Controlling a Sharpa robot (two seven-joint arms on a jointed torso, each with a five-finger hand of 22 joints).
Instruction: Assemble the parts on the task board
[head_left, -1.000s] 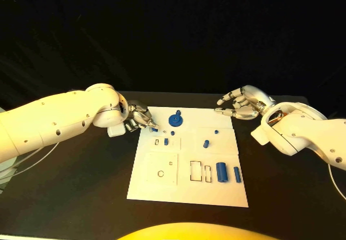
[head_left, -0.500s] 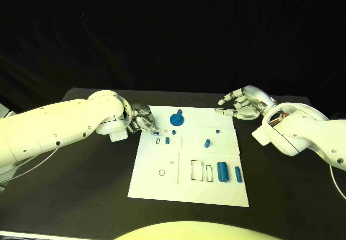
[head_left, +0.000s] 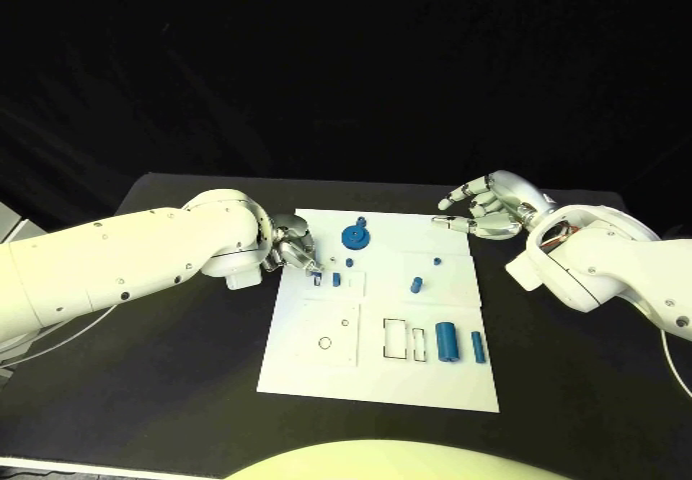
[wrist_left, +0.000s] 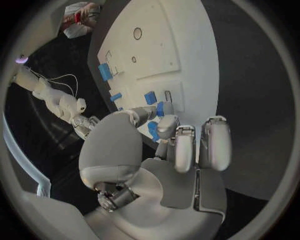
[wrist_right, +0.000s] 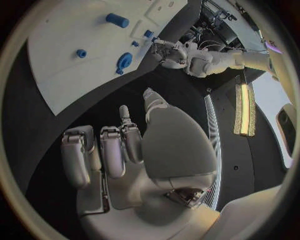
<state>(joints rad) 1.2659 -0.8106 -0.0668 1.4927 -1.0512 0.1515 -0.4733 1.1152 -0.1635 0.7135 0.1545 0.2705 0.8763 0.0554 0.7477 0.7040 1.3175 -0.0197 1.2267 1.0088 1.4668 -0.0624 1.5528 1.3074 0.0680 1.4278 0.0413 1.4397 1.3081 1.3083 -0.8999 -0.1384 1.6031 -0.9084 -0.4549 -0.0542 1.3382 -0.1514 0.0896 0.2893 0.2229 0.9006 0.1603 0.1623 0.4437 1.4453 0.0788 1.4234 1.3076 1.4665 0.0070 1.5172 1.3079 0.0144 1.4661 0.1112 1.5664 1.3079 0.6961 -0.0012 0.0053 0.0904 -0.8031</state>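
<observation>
Task board (head_left: 378, 370) long axis runs away from the robot. Left hand (head_left: 293, 245) pinches a small blue part (head_left: 313, 268) over its far-left part; right hand (head_left: 486, 208) hovers with fingers curled, holding nothing.

Right hand (wrist_right: 125, 150) empty, fingers apart, beside task board (wrist_right: 69, 55)
</observation>
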